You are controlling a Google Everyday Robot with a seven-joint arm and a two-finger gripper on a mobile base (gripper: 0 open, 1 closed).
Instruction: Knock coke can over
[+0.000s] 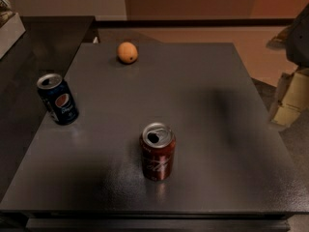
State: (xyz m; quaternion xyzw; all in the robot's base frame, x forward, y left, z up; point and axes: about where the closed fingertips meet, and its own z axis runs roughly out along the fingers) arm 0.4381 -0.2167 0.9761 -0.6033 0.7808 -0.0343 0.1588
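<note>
Gripper [288, 100] hangs at the frame's right edge, beside the dark table [217, 105] — spread wide open. Coke can [157, 151] stands upright, lower centre, well apart from it; the approach seems not yet made — next, reach across and push it sideways.

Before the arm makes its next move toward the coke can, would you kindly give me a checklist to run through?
1. Target standing: the dark red-brown soda can with white script and a silver top is upright near the front of the dark grey table: ok.
2. Room to tip: nothing touches the red-brown can: ok.
3. Wrong can out of the way: the dark blue soda can stands apart, near the left edge: ok.
4. The round orange fruit lies at the far side, well away: ok.
5. End effector within striking range: it sits at the right of the view, beyond the table's edge: not ok.
</note>
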